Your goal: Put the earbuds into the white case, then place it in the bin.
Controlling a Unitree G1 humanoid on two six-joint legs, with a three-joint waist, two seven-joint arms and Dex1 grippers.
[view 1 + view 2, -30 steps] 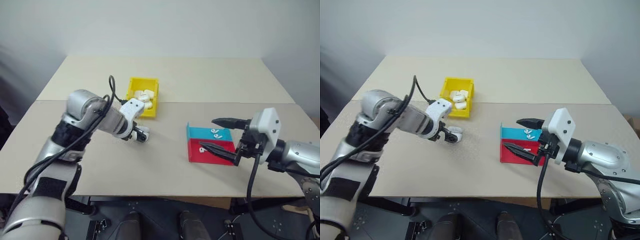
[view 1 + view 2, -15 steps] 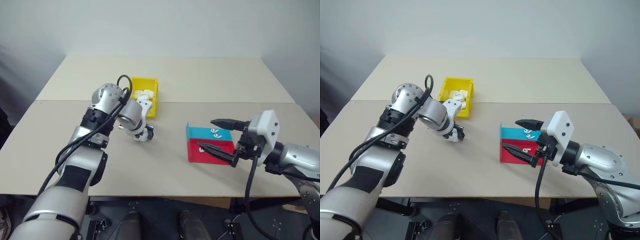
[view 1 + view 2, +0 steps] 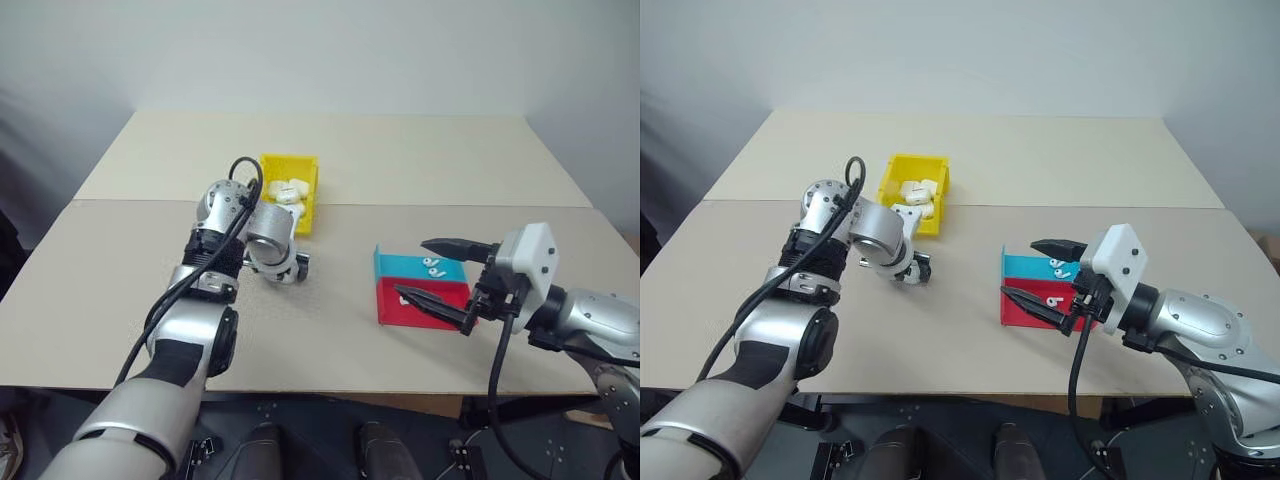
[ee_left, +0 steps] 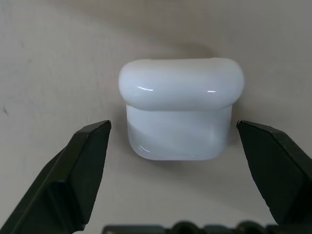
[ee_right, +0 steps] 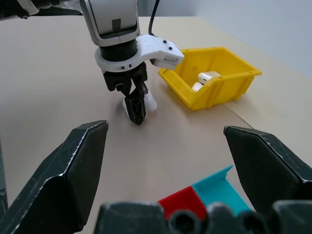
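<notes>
Left eye view: left gripper (image 3: 291, 270) angled down onto the matte beige tabletop (image 3: 330, 330), just in front of the small bright yellow rectangular plastic bin (image 3: 291, 192) with several glossy white cases already inside. Flat red and teal tray (image 3: 420, 285) well to the right, tiny white plastic earbuds (image 3: 433, 265) lying on its teal half. Right gripper (image 3: 440, 272) hovering level over that tray, black fingers spread wide, nothing between them.

Right eye view: same layout; one more earbud (image 3: 1055, 299) visible on the red half, close to the lower right finger.

Left wrist view: small glossy white rounded-pebble case (image 4: 180, 108) resting on the table, lid closed, seam line visible across it. Dull black wedge fingers (image 4: 83, 170) flanking it on either side, spread, a sliver of table showing at each flank, so not yet gripping. Risk from here: smooth, curved shell liable to squirt out or twist if pinched off-centre or too near the rounded lid; closed lid also an obstacle to loading earbuds.

Right wrist view: left gripper seen from across the table, fingertips down at the white case beside the yellow bin; smooth hard plastic throughout, faintly textured tabletop.
</notes>
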